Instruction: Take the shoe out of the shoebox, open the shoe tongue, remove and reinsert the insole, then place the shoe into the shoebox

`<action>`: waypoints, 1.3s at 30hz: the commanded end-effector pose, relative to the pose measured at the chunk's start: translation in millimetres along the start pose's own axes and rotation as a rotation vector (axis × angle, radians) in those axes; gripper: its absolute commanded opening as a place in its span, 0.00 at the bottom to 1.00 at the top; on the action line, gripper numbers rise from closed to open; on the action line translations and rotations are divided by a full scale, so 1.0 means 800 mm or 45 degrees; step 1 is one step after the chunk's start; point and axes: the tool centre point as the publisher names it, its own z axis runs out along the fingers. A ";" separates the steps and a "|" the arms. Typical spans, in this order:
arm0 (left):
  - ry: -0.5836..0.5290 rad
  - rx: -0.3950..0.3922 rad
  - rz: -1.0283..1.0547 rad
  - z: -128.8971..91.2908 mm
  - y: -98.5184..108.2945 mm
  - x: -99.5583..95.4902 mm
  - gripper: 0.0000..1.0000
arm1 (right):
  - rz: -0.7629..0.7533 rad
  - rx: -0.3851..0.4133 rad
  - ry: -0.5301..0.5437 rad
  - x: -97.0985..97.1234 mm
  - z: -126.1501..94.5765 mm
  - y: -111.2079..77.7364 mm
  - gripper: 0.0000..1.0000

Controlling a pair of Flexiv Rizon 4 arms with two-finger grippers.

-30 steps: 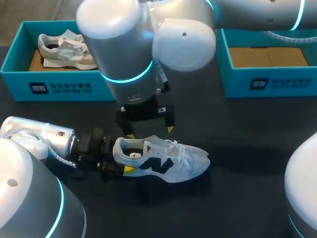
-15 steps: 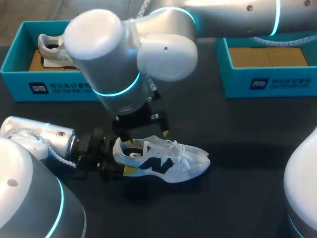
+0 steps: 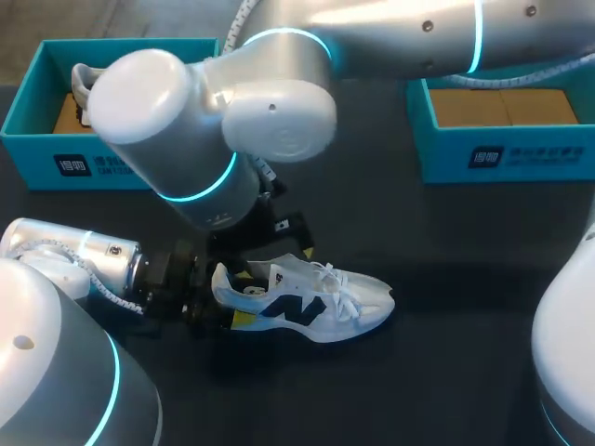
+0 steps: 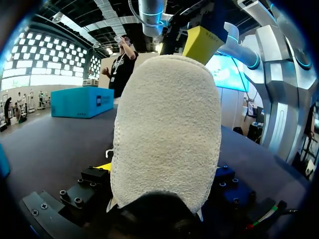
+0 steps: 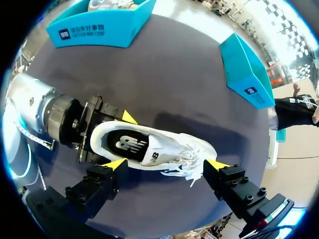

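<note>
Two shoeboxes (image 3: 502, 153), two shoes: spare shoe (image 3: 82, 79) in left shoebox (image 3: 112, 165); white shoe (image 3: 316, 302) on table (image 3: 465, 279), heel pinched by left gripper (image 3: 237, 295); right gripper (image 5: 165, 164) spread above.

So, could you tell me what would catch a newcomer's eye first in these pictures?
A white shoe lies in the middle of the dark table, its heel clamped in the jaws of the left arm. The bulky right arm looms across from the right, its jaws open above the shoe's opening. Behind, a teal box at back left holds another shoe, and a second box sits back right.
</note>
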 end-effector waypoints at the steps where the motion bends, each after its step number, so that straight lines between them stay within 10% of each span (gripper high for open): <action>1: 0.000 -0.001 0.000 0.000 0.004 -0.002 0.00 | 0.466 0.006 -0.197 0.013 0.006 -0.005 1.00; 39: 0.000 -0.001 0.000 0.000 0.004 -0.002 0.00 | 0.729 0.037 -0.272 -0.010 0.043 -0.006 1.00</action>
